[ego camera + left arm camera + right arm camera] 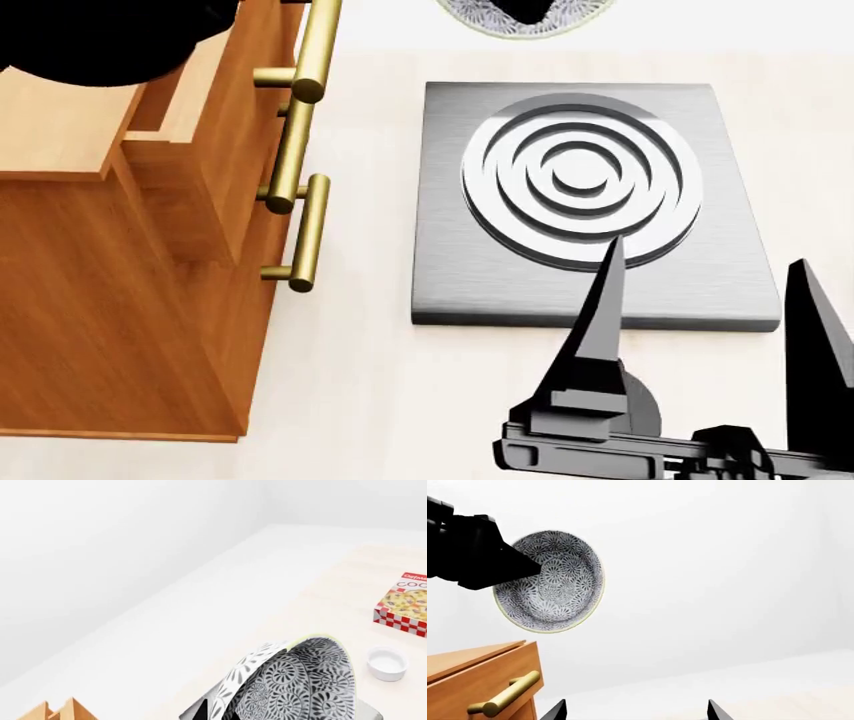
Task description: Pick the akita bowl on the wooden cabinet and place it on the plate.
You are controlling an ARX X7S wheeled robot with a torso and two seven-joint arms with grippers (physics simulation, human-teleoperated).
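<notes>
Up in the air past the wooden cabinet (480,680), the akita bowl (557,582) is tipped on edge, pinched in the left end effector (527,567), with one black finger reaching inside it. The right end effector (707,330) hangs high over the worktop (360,380) with fingers spread wide and nothing between them, right by the grey ringed slab (587,200). Left wrist view also catches a small white cup (387,663) and a red checkered box (405,604) on the worktop.
</notes>
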